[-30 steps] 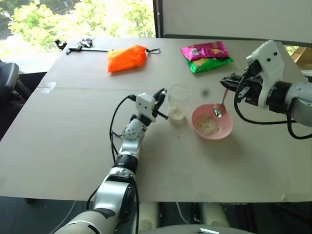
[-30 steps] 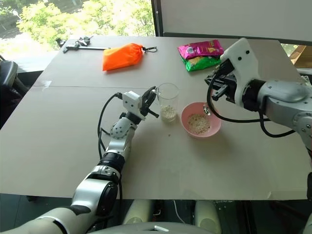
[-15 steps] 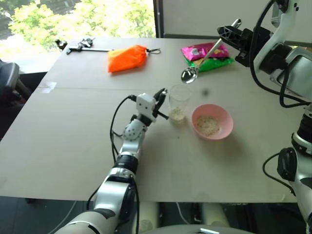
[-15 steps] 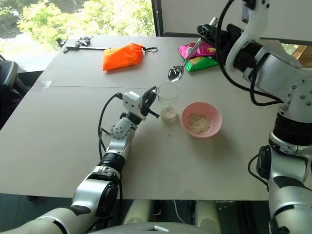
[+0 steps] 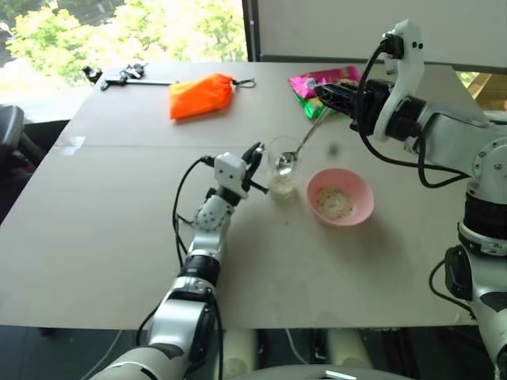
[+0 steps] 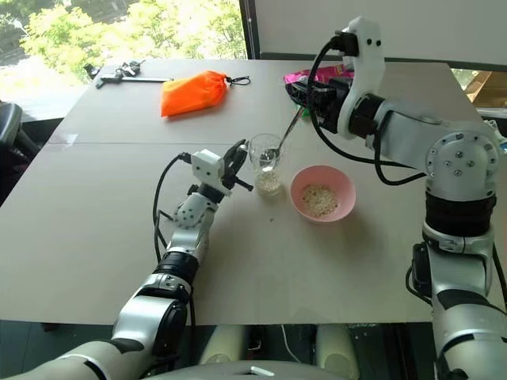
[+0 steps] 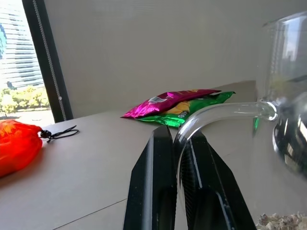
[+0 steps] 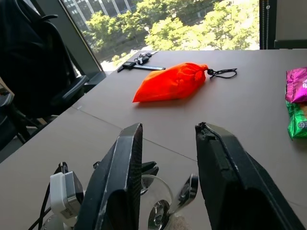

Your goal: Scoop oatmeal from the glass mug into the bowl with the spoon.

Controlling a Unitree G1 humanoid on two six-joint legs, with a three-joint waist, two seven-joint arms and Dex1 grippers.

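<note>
I see my left gripper (image 7: 175, 158) clamped on the glass mug's (image 6: 265, 161) handle. The spoon (image 6: 279, 142) leans inside the mug, my right gripper's (image 8: 165, 163) fingers spread apart above it. The bowl (image 6: 321, 192) sits just beside the mug.

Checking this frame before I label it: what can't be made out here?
Spoon handle's top: head views, behind the right hand; gripped or not, unclear.
Oatmeal on the spoon's head: head views, too small, inside the glass mug.
Glass mug's far side: left wrist view, cut off by the edge.
Dark tool at the far corner: head views, too small to identify.
</note>
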